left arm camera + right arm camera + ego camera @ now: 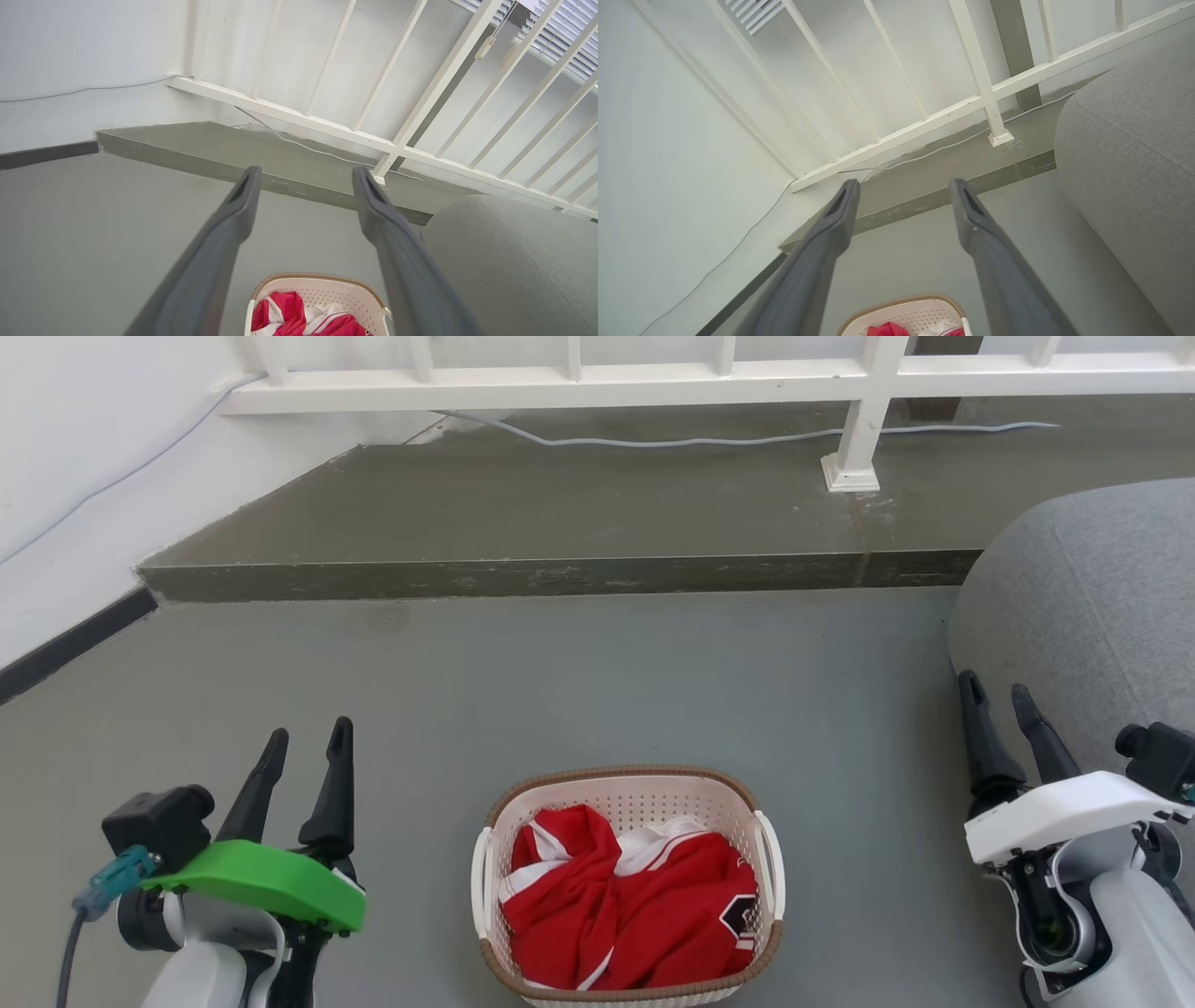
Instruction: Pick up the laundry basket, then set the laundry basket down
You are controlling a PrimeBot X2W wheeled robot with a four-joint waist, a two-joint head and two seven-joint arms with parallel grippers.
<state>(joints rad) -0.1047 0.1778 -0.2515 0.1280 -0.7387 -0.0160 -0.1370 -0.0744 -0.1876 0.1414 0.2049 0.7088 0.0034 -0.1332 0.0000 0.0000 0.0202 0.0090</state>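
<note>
Laundry basket: upright on grey floor at 6 o'clock in head view, holding crumpled red-and-white jersey. Left pincer: 8 o'clock, fingers apart, empty, well clear of basket. Right pincer: 4 o'clock, likewise apart, near grey upholstered seat. Likely risks: uneven hold on side handles, tipping the basket; right arm brushing the seat.
</note>
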